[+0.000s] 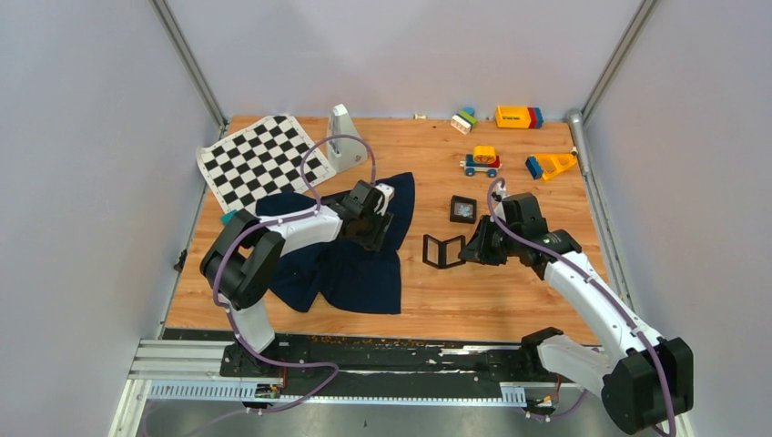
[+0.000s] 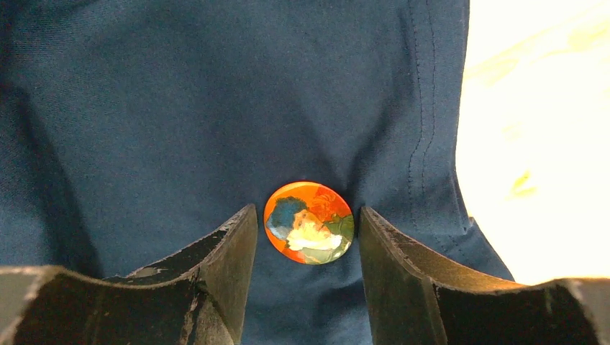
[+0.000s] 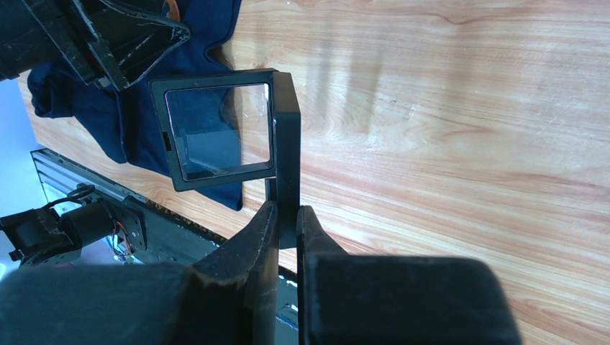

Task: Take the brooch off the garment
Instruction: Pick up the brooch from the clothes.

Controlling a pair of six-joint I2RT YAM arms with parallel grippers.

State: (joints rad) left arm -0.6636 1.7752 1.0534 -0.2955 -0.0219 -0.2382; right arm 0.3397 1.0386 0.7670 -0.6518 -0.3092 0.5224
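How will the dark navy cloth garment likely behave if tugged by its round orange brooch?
Probably floppy: the dark navy cloth garment lies crumpled in soft folds. It would likely tent up with the round orange brooch, where creases gather.

Top view: round orange picture brooch hidden under left gripper. Left wrist view: dark navy cloth garment cut off at 9 o'clock.
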